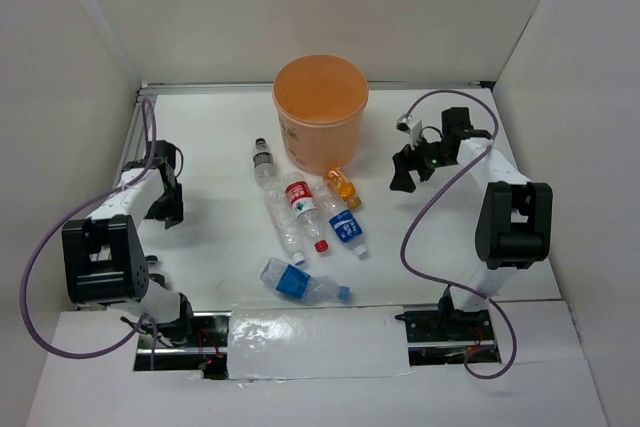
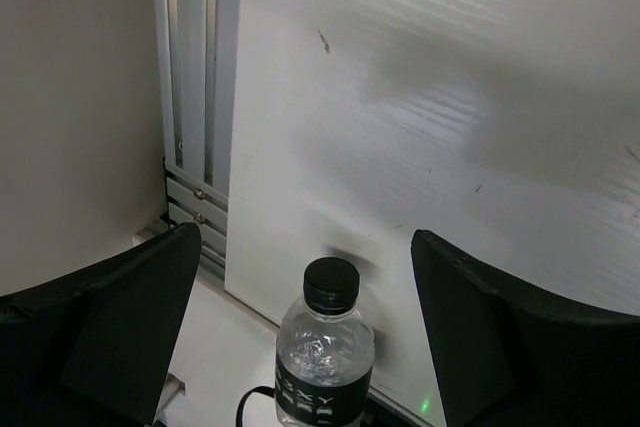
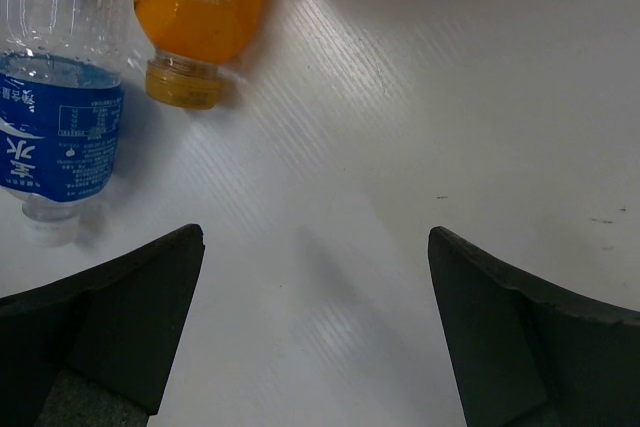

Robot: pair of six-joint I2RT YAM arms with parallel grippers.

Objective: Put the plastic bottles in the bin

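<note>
Right hand (image 1: 402,169) wide open between orange bottle (image 1: 342,187) and table edge (image 1: 501,120)

Left gripper (image 1: 165,207) — jaws spread wide, forearm reaching forward, wrist bent down. Right gripper (image 1: 405,171) — jaws spread wide too, elbow raised, forearm angled inward.

White table (image 1: 210,137); orange bin (image 1: 320,117) standing at the back; six plastic bottles (image 1: 301,197) lying before it.

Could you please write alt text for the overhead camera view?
Six plastic bottles lie scattered on a white table near an upright orange bin. The left gripper and right gripper, both open and empty, flank them.
</note>
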